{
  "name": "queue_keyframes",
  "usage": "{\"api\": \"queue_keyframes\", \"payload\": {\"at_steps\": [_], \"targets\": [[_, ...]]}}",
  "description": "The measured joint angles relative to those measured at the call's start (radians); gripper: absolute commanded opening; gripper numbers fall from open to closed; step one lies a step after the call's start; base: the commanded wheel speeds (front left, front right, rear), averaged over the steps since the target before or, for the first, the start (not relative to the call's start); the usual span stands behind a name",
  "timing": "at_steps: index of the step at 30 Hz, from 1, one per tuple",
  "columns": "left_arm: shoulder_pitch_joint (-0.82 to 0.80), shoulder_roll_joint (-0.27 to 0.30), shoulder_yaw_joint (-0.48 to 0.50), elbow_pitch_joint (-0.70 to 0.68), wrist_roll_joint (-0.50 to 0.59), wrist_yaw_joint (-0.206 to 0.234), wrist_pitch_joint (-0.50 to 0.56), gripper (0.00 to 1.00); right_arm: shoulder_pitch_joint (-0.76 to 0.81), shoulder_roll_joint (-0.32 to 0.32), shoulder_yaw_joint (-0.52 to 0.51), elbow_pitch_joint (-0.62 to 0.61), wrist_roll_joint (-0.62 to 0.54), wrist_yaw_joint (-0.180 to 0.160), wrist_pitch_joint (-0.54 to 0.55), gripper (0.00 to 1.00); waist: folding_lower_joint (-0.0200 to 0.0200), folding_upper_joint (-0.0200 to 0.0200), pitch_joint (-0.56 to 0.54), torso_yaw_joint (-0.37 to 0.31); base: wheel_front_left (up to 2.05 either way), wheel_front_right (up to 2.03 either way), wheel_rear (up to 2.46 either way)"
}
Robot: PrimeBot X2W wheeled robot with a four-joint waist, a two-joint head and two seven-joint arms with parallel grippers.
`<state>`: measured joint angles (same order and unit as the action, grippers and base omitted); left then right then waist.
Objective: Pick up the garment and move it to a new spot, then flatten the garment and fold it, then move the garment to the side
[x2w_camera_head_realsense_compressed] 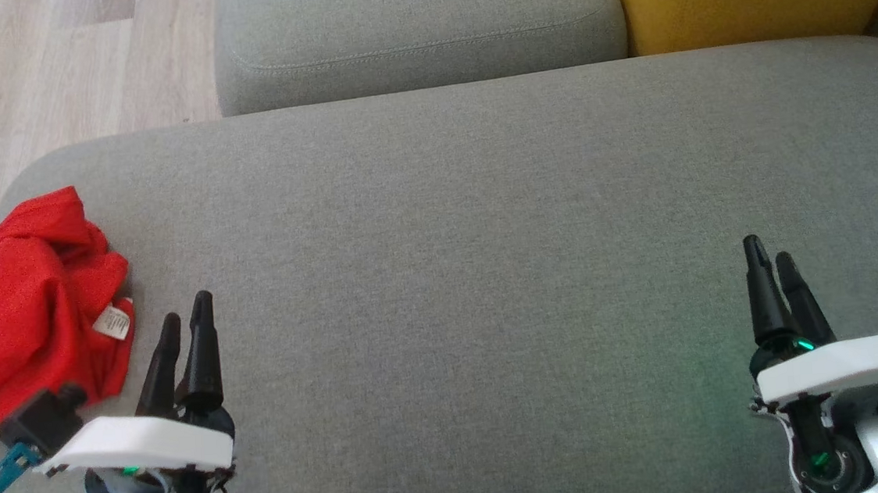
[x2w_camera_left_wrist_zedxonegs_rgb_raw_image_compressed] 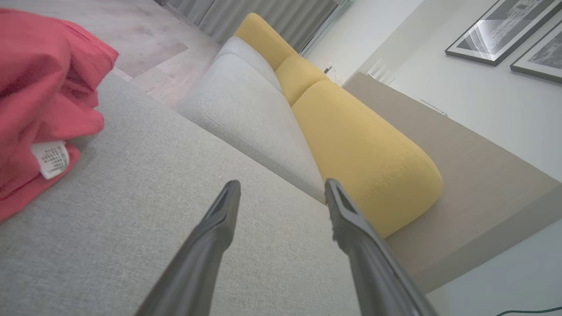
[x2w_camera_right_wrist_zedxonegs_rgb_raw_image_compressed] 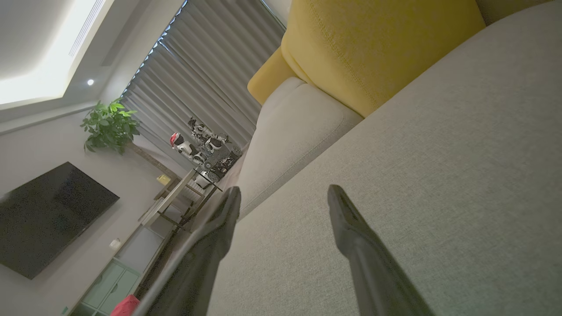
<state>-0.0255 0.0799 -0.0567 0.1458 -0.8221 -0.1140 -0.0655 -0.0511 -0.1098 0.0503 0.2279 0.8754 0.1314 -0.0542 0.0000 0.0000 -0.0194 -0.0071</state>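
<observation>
Red garment [x2w_camera_head_realsense_compressed: 28, 302] seen crumpled at the left end of the grey sofa seat [x2w_camera_head_realsense_compressed: 485, 235], just beside the left fingers [x2w_camera_head_realsense_compressed: 202, 351], untouched, those fingers held apart, right fingers [x2w_camera_head_realsense_compressed: 764, 291] likewise spread, kept well apart from it

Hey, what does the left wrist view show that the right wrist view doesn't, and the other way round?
Left wrist, not right wrist: the white care label on the red garment, and framed pictures. Right wrist, not left: a dark television and a potted plant. Both: the grey seat cushion, the yellow back cushion, grey curtains, plus an open claw each: left claw, right claw.
</observation>
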Motion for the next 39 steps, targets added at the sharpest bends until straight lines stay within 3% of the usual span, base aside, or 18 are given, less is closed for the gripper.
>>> {"api": "queue_keyframes", "payload": {"at_steps": [39], "targets": [[0.009,0.046,-0.103,0.024,0.483,0.062,-0.115,1.00,0.000,-0.021,0.085,0.006,-0.469,0.000,-0.064,1.00,0.0000,0.0000,-0.017,0.004,0.00,0.00,0.00]]}}
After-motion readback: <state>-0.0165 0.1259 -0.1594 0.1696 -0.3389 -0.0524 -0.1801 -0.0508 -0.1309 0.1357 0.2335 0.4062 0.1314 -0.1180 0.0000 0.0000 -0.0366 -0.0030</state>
